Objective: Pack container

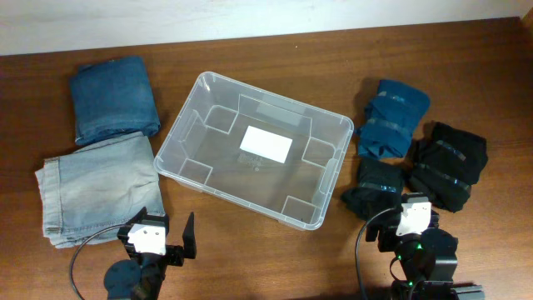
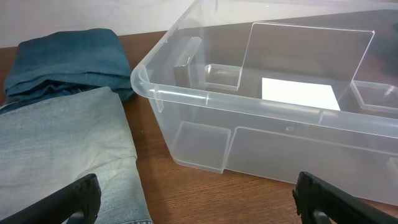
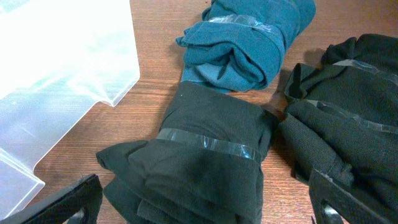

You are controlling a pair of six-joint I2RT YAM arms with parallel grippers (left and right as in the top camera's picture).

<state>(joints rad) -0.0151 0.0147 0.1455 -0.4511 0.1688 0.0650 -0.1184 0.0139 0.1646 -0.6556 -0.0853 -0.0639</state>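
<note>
I'm holding my L pincer [image 2: 198, 200] and R pincer [image 3: 205, 200] spread at front edge of bench [image 1: 275, 260], facing clear ribbed plastic container [image 2: 280, 143] & taped dark cloth bundle [image 3: 186, 171].

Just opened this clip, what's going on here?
Nothing is being handled yet. The clear container sits empty mid-table, with only a white label on its floor. The left gripper is open and faces the container's near wall, beside the folded light jeans; the darker jeans lie beyond. The right gripper is open and faces a dark taped bundle, with a teal bundle and a black bundle nearby. Nothing is packed.
</note>
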